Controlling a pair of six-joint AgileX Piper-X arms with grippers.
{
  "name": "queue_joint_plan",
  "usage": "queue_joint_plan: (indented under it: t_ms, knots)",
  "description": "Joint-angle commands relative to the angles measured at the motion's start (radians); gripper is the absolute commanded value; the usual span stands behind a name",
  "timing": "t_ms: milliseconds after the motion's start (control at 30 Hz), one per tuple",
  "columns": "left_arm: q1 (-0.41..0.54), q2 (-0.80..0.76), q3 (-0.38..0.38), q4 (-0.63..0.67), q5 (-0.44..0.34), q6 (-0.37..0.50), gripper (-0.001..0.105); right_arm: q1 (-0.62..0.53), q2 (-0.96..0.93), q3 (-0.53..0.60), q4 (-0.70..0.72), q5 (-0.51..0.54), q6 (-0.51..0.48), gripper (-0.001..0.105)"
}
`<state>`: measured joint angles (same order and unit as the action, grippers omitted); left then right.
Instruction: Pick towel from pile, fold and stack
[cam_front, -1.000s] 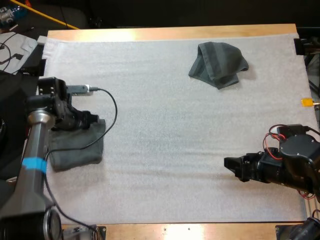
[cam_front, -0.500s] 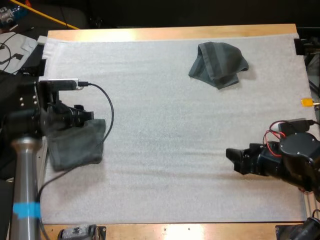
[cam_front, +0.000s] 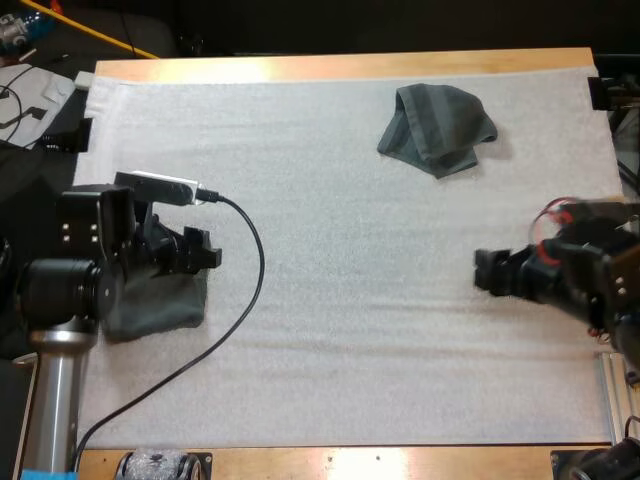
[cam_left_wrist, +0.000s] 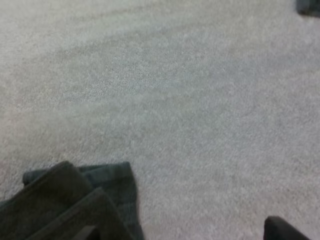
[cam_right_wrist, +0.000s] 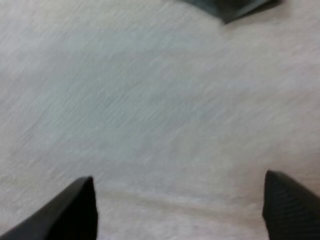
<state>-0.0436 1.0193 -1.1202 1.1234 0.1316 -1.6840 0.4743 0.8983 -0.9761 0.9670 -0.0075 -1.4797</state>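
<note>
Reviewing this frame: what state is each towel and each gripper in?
folded towel: folded in layers, lying flat near the left edge of the mat, not gripped.
crumpled towel: bunched up, untouched at the mat's far side.
left gripper: open, at the folded towel's far edge, holding nothing.
right gripper: open, fingers wide apart over bare mat, holding nothing.

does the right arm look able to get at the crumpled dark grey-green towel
Probably yes: only bare white mat lies between the open right gripper and the crumpled dark grey-green towel; nothing blocks the way.
</note>
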Motion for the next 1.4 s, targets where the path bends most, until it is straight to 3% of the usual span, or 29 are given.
queue_joint_plan:
  t_ms: [0, 33, 100, 400, 600, 867, 1133, 1367]
  knots:
    - [-0.021, -0.031, -0.005, 0.022, -0.011, -0.010, 0.062, -0.136, -0.002, -0.008, -0.016, -0.037, -0.067, 0.066]
    - [-0.020, -0.041, -0.004, 0.024, -0.010, -0.009, 0.062, -0.172, -0.003, -0.006, -0.014, -0.046, -0.079, 0.066]
    - [-0.014, -0.030, -0.004, 0.019, -0.005, -0.002, 0.062, -0.124, 0.000, -0.005, -0.006, -0.022, -0.054, 0.066]
    - [-0.010, -0.063, -0.004, 0.052, -0.009, 0.006, 0.062, -0.416, -0.013, -0.006, 0.050, -0.055, -0.168, 0.066]
    - [-0.011, -0.095, -0.004, 0.070, -0.014, 0.013, 0.062, -0.525, -0.064, -0.006, 0.088, -0.052, -0.245, 0.066]
    - [-0.006, -0.220, 0.000, 0.098, -0.053, 0.015, 0.062, -0.500, -0.195, -0.009, 0.139, -0.026, -0.308, 0.066]
    - [-0.016, -0.399, 0.111, 0.105, -0.053, 0.009, 0.062, -0.508, -0.321, -0.007, 0.175, -0.033, -0.329, 0.067]
    - [-0.016, -0.581, 0.161, 0.135, -0.056, 0.008, 0.062, -0.506, -0.471, -0.009, 0.220, -0.039, -0.327, 0.067]
